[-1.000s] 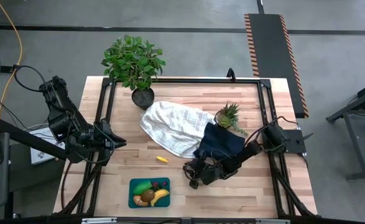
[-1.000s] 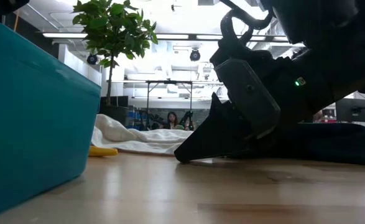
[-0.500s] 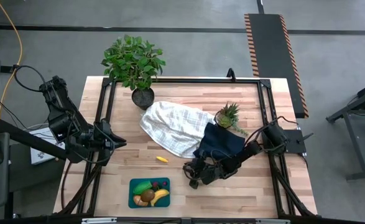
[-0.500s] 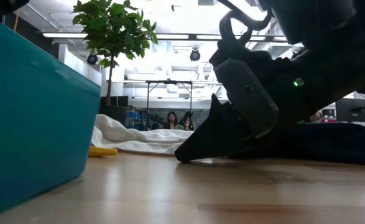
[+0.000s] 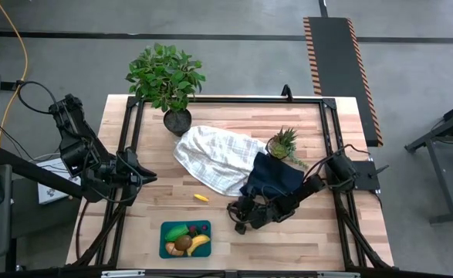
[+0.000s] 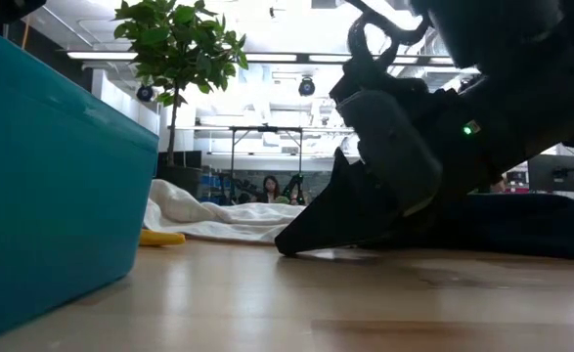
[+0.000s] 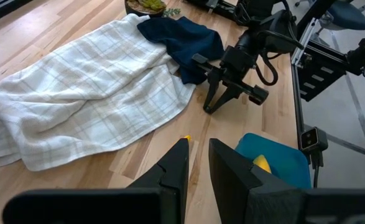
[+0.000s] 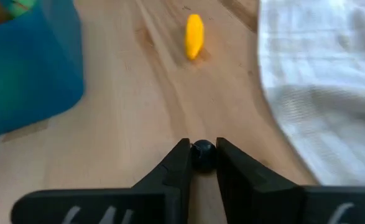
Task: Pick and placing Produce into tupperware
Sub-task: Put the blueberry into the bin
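Produce piece, a small dark ball (image 8: 202,155), sits pinched between the right gripper (image 8: 201,163) fingertips low on the table, with the tupperware (image 5: 169,229) off to that gripper's left and the right arm nearer.
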Available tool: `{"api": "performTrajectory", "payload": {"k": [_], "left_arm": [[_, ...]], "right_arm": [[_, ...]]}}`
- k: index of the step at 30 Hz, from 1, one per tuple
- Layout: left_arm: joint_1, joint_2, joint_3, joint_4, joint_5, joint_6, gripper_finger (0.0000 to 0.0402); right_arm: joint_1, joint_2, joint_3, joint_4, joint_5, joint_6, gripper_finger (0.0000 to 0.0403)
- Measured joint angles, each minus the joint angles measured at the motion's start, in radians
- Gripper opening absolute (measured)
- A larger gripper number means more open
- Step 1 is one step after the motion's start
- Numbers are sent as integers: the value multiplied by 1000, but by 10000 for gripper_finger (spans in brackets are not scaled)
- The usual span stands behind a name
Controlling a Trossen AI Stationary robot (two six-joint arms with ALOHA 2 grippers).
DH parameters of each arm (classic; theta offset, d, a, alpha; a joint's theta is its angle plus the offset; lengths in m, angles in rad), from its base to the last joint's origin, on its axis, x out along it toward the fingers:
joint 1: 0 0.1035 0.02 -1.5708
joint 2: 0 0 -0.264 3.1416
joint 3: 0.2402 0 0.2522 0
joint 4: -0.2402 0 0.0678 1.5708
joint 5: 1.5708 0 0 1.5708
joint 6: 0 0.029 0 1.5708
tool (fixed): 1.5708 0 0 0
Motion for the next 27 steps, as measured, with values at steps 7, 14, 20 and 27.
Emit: {"api": "performTrajectory", "payload": {"k": [7,14,20,27], "left_arm": [[0,0,0,0,0,0,53],[0,0,0,0,0,0,53],[0,0,0,0,0,0,53],[0,0,0,2,0,0,53]], "right_arm": [[29,0,-1,126,17,-23,46],[37,0,-1,313,42,-93,46],[35,0,3,476,-15,-164,46],[25,0,134,328,-201,-231,46]]}}
